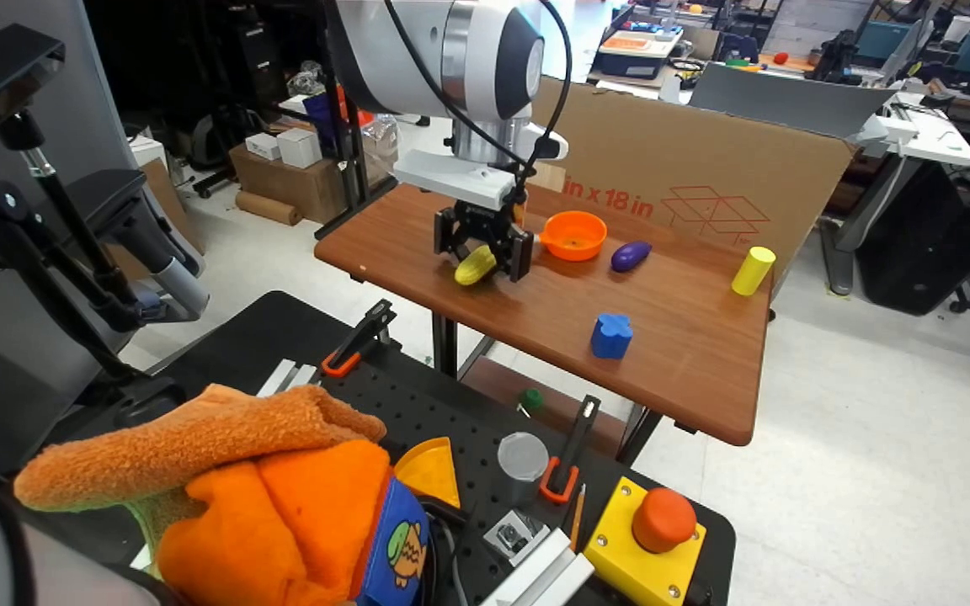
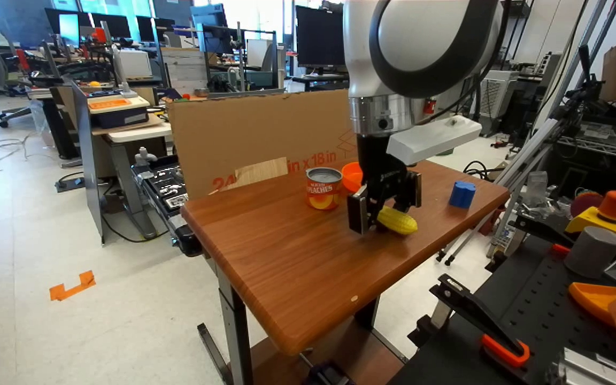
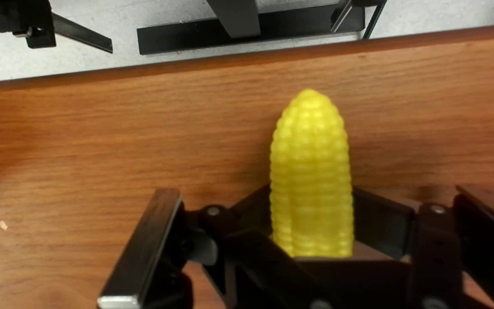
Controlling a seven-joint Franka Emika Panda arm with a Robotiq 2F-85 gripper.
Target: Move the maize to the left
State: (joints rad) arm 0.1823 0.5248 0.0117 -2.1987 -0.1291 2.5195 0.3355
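Wrist view: maize (image 3: 311, 180) lay right of frame centre, tip toward the top edge, between 2 fingers (image 3: 143, 253) of the gripper (image 3: 316, 195); these were partly open, closing. Blue block (image 1: 611, 337) right of centre in both exterior views.

At the wooden surface (image 1: 679, 358) there is one maize (image 3: 311, 176), one orange bowl (image 1: 578, 251), one purple oval piece (image 1: 631, 256), one yellow cylinder (image 1: 753, 271), one blue block (image 1: 611, 337) and one can of peaches (image 2: 323, 190). On the black bench (image 1: 283, 328) there are two clamps (image 1: 578, 436), one grey cylinder (image 1: 523, 459) and one red button (image 1: 663, 520).
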